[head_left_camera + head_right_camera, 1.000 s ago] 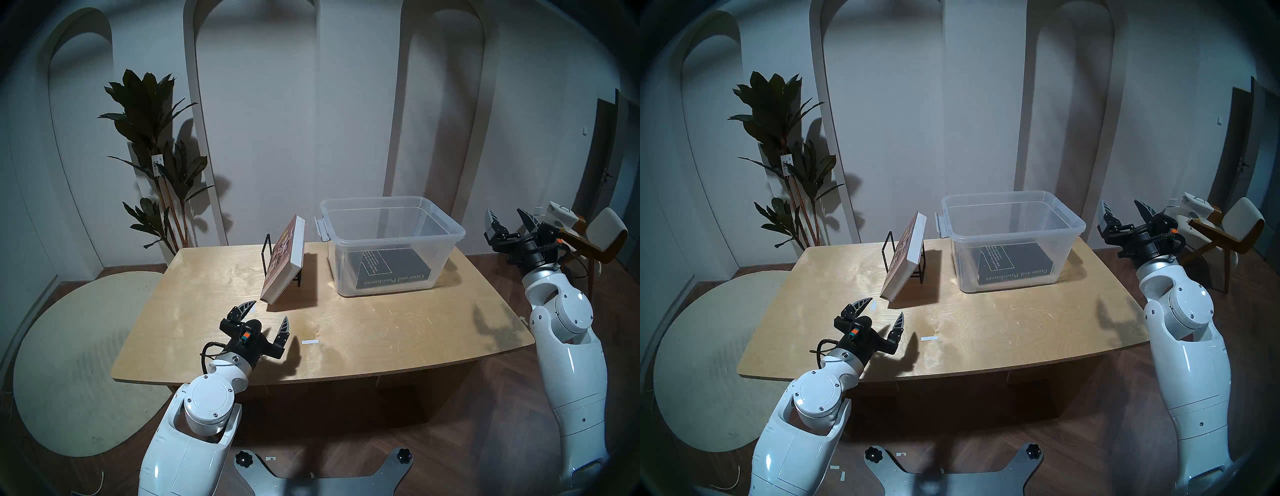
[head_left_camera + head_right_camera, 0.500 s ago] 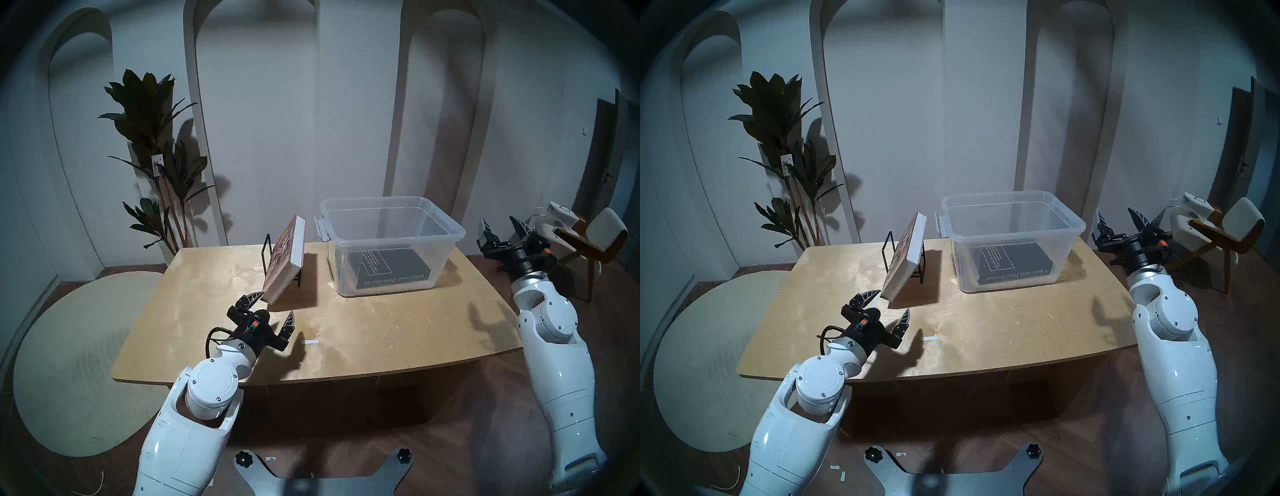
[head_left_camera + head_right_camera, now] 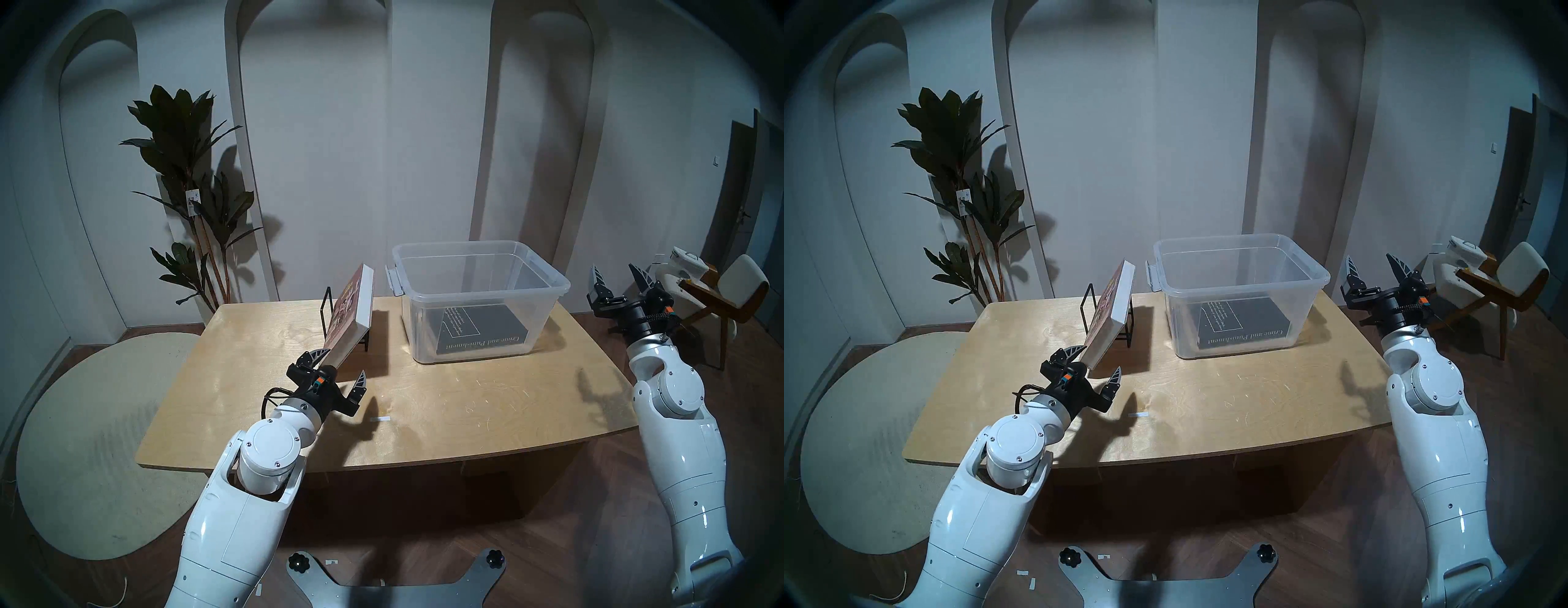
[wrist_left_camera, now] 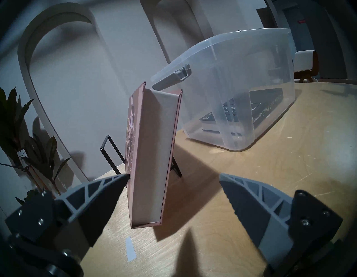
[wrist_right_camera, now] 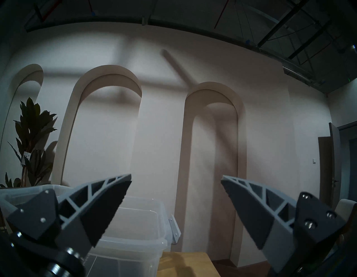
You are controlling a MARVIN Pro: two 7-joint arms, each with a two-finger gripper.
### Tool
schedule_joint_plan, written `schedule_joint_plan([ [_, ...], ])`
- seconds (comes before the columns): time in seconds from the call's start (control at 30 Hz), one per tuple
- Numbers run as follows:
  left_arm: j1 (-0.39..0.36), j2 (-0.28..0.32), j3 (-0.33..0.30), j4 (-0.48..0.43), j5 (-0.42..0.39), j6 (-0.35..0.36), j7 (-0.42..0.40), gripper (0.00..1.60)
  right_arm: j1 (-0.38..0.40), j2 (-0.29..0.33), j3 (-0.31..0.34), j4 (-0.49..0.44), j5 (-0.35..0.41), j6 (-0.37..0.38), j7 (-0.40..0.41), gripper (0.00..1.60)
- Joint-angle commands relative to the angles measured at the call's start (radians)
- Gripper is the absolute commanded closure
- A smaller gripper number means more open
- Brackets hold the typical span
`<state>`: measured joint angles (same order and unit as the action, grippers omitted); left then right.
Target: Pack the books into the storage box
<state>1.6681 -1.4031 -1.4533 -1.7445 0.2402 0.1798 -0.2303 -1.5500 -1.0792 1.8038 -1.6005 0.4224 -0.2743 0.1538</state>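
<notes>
A reddish-brown book (image 3: 350, 318) (image 3: 1108, 316) (image 4: 152, 160) with white page edges leans tilted against a black wire rack (image 3: 326, 310) (image 4: 111, 152). My left gripper (image 3: 344, 363) (image 3: 1100, 358) (image 4: 173, 176) is open, and the book's near lower corner lies between its fingers. The left fingertip (image 4: 119, 179) is right at the cover and the other finger stands well apart. The clear storage box (image 3: 488, 293) (image 3: 1246, 282) (image 4: 241, 77) (image 5: 135, 232) holds a black book (image 3: 483, 331) (image 3: 1244, 327) (image 4: 266, 108) lying flat. My right gripper (image 3: 613, 267) (image 3: 1369, 257) (image 5: 175, 178) hangs open and empty, off the table's right end.
The wooden table (image 3: 466, 403) has a white tape strip (image 3: 379, 419) near my left wrist. A tall plant (image 3: 191, 191) stands behind the table's left corner. A chair (image 3: 729, 293) stands close behind my right gripper. A round rug (image 3: 93, 446) lies on the floor to the left.
My left gripper has moved forward across the table until its open fingers straddle the leaning book's near corner. The right arm has shifted slightly leftward, still open. The books have not moved.
</notes>
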Motion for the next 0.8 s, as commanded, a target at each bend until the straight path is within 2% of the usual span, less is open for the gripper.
schedule_joint_plan([
  [0.0, -0.032, -0.038, -0.05, -0.059, -0.128, 0.072, -0.078, 0.0, 0.016, -0.004, 0.0, -0.011, -0.037, -0.045, -0.021, 0.0],
  [0.07, -0.027, -0.039, -0.056, -0.077, -0.151, 0.095, -0.095, 0.0, 0.019, -0.013, 0.0, -0.011, -0.025, -0.038, -0.023, 0.0],
  [0.17, -0.025, -0.036, -0.059, -0.089, -0.179, 0.116, -0.122, 0.0, 0.022, -0.014, -0.006, -0.008, -0.051, -0.055, -0.033, 0.0],
  [0.33, -0.027, -0.042, -0.053, -0.089, -0.209, 0.122, -0.15, 0.0, 0.023, -0.022, -0.012, -0.007, -0.062, -0.064, -0.038, 0.0],
  [0.4, -0.028, -0.041, -0.034, -0.09, -0.177, 0.102, -0.126, 0.0, 0.02, -0.025, -0.009, -0.013, -0.037, -0.05, -0.03, 0.0],
  [0.43, -0.032, -0.04, -0.008, -0.088, -0.121, 0.106, -0.084, 0.0, 0.014, -0.028, 0.002, -0.023, 0.007, -0.029, -0.013, 0.0],
  [0.5, -0.035, -0.031, 0.029, -0.084, -0.039, 0.095, -0.021, 0.0, 0.01, -0.024, 0.006, -0.027, -0.01, -0.041, -0.019, 0.0],
  [0.53, -0.037, -0.041, 0.029, -0.079, -0.011, 0.098, -0.035, 0.0, 0.006, -0.024, 0.008, -0.032, -0.006, -0.039, -0.017, 0.0],
  [0.57, -0.037, -0.054, 0.038, -0.08, -0.002, 0.125, -0.003, 0.0, 0.0, -0.023, 0.011, -0.038, 0.007, -0.037, -0.008, 0.0],
  [0.6, -0.036, -0.059, 0.049, -0.078, 0.024, 0.123, 0.024, 0.0, -0.004, -0.023, 0.013, -0.043, 0.012, -0.037, -0.004, 0.0],
  [0.7, -0.032, -0.073, 0.057, -0.086, 0.057, 0.136, 0.045, 0.0, -0.01, -0.022, 0.015, -0.044, 0.016, -0.037, 0.002, 0.0],
  [0.73, -0.023, -0.076, 0.084, -0.105, 0.107, 0.162, 0.115, 0.0, -0.013, -0.021, 0.017, -0.045, 0.025, -0.033, 0.011, 0.0],
  [0.77, -0.023, -0.076, 0.084, -0.105, 0.107, 0.162, 0.115, 0.0, -0.013, -0.021, 0.017, -0.045, 0.025, -0.033, 0.011, 0.0],
])
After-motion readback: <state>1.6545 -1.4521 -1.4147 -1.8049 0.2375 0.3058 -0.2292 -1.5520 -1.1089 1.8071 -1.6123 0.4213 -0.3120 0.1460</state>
